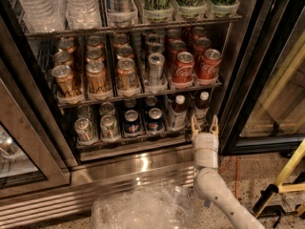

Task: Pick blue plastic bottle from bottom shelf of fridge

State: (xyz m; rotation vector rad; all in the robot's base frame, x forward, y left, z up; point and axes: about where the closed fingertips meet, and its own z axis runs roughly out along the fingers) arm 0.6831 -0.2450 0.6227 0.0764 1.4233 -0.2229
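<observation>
The fridge (240,70) stands open in front of me. Its bottom shelf (133,138) holds silver cans, blue Pepsi cans and two white-capped bottles of dark drink. One bottle (178,112) stands in the lane left of the other bottle (202,106), which is at the far right. My gripper (204,125) is open, its fingers pointing up, just in front of and below the right-hand bottle. It holds nothing. The white arm (214,185) comes up from the lower right.
The rack above holds gold cans (95,75), a silver can (155,67) and red Coca-Cola cans (195,63). Crumpled clear plastic (143,209) lies on the floor in front. A yellow-and-black stand (281,180) is at the right. The glass door (19,142) hangs at the right.
</observation>
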